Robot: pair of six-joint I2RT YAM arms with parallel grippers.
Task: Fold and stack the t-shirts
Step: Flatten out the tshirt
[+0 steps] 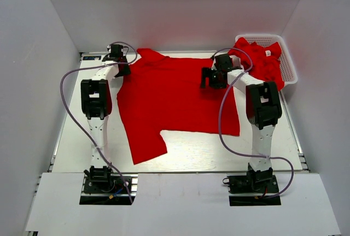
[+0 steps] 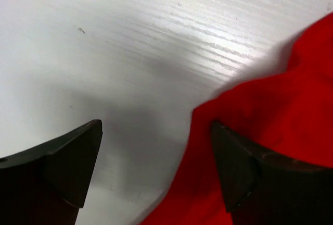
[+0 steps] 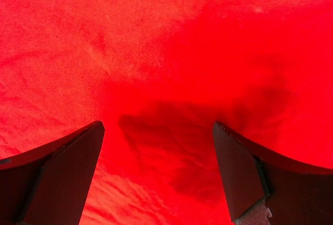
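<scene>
A red t-shirt (image 1: 175, 96) lies spread flat on the white table (image 1: 186, 154), one sleeve pointing to the near left. My left gripper (image 1: 123, 66) is open at the shirt's far left edge; in the left wrist view the left gripper (image 2: 156, 165) straddles the red cloth edge (image 2: 260, 115), one finger over bare table. My right gripper (image 1: 210, 77) is open just above the shirt's far right part; the right wrist view shows the right gripper (image 3: 158, 167) over red fabric (image 3: 156, 53) only. Several more red t-shirts (image 1: 262, 58) are heaped in the basket.
A white lattice basket (image 1: 290, 66) stands at the far right corner against the right wall. White walls close the table on the left, back and right. Bare table shows along the near edge and the left side.
</scene>
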